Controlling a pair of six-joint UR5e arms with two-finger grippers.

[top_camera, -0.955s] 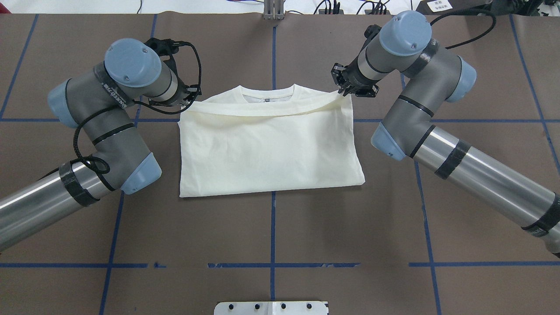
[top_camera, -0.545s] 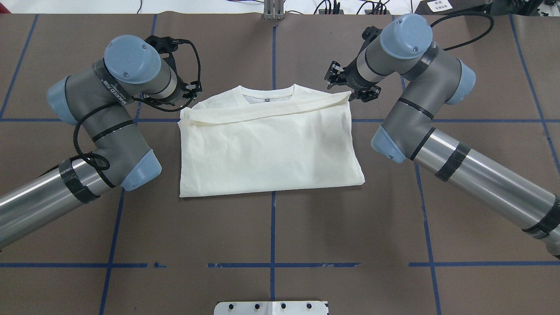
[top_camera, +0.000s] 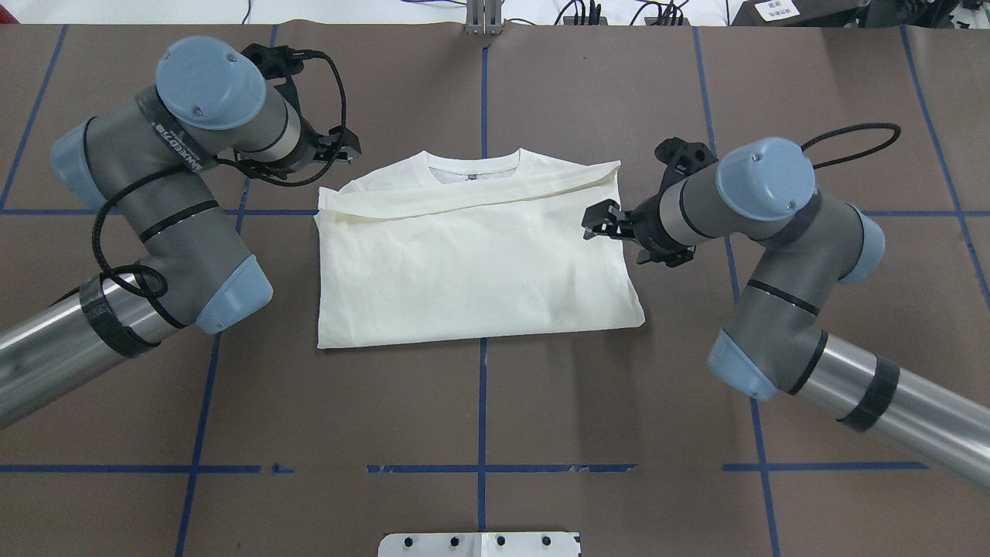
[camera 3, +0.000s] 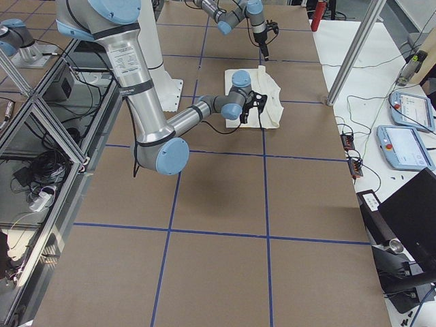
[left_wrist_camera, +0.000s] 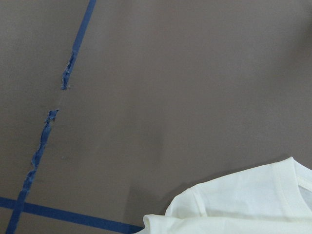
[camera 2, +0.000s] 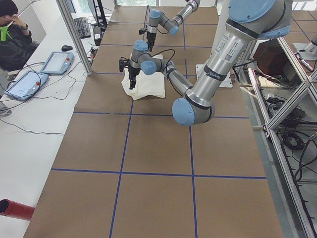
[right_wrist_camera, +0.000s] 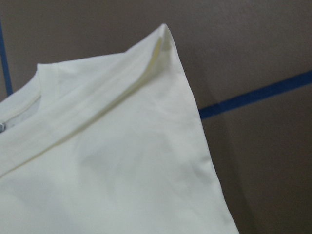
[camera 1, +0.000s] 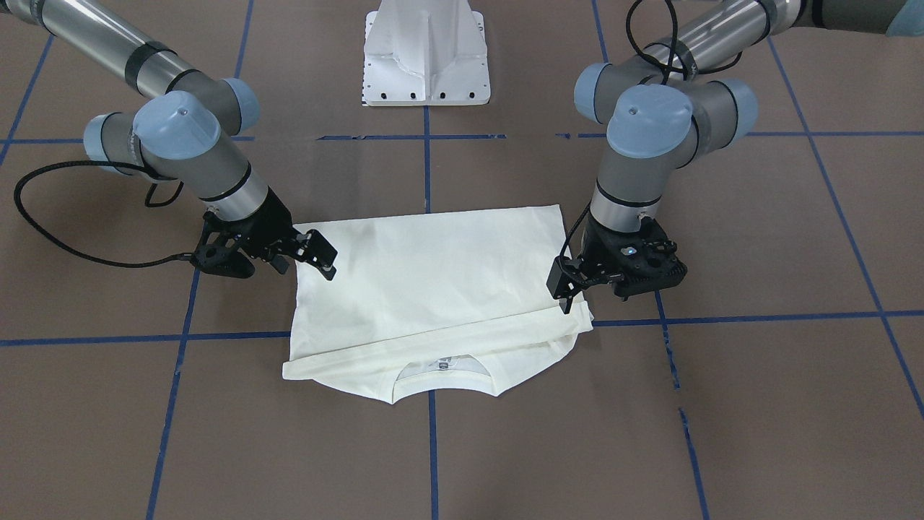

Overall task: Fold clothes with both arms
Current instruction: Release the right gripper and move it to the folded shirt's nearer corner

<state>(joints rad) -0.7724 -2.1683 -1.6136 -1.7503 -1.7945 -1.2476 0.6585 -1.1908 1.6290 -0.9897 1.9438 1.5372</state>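
Evidently the fold had just been let go. A second earlier both grippers were pinching the turned-over hem up by the collar; now the shirt lay flat on the brown table, front up, its lower half doubled over so the hem ran as a band just short of the neckline. The band sat a little crooked, higher on the shirt's right shoulder than on its left.

The right gripper had swung back from that shoulder and hung over the shirt's right edge, about halfway down it. Its jaws stood apart with nothing between them. The left gripper had risen straight up off the shirt's left shoulder and hung above it. Its wrist camera showed only tabletop and the shoulder corner of the cloth, so it carried nothing. From across the table its jaws looked spread as well, though they were partly hidden from overhead.

From where I stood, that meant the bottom-to-top fold was finished and the cloth had settled without springing back. The sleeves were tucked out of sight. I judged that what remained was a sideways fold or a tidy of the crooked hem, and the right arm seemed placed for the shirt's edge.
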